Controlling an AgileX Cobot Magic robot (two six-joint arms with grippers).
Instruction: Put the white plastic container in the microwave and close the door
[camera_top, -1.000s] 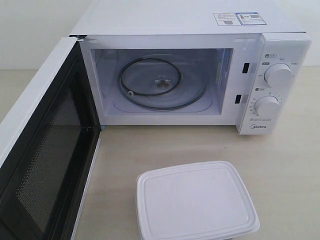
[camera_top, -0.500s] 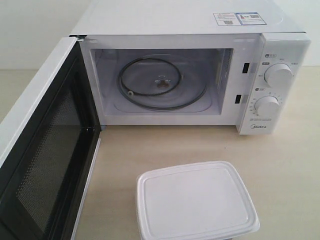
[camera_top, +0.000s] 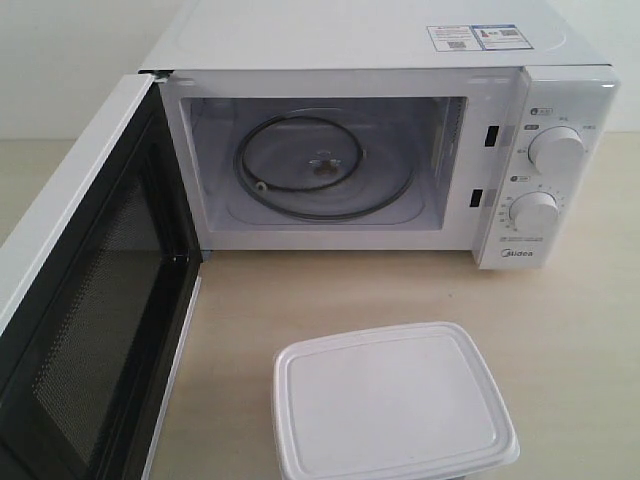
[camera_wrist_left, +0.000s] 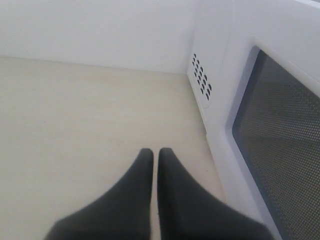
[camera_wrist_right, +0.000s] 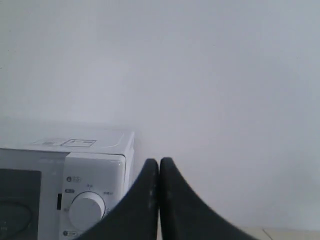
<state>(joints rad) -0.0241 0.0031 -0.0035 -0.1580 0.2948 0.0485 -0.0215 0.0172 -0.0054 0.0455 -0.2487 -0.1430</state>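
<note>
Presently, item one: rectangular translucent-white plastic container with flat rimmed lid (camera_top: 393, 405), lid on, resting on the pale tabletop (camera_top: 580, 330) at the lower centre of the exterior frame, in front of the oven mouth and apart from it.

Item two: white boxy countertop microwave (camera_top: 350, 40), upper half of that frame, with a round glass turntable (camera_top: 325, 165) lying bare in the cavity.

Item three: white-framed door with black mesh inner face (camera_top: 90, 310), swung wide open along the left edge of the frame.

Item four: left gripper (camera_wrist_left: 155, 152), dark fingers pressed together, holding nothing, close to the door's outer face.

Item five: right gripper (camera_wrist_right: 159, 162), likewise closed and empty, looking toward the microwave's knob side.

Neither gripper appears in the exterior view, so both are judged well apart from the container.

Judged step: approach and grasp, not yet begun.

Handling note: the jaws should part wide before descent, close across the container's narrower span below the lid rim, and carry it level. Smooth plastic may slip, and a hard squeeze could pop the lid.
</note>
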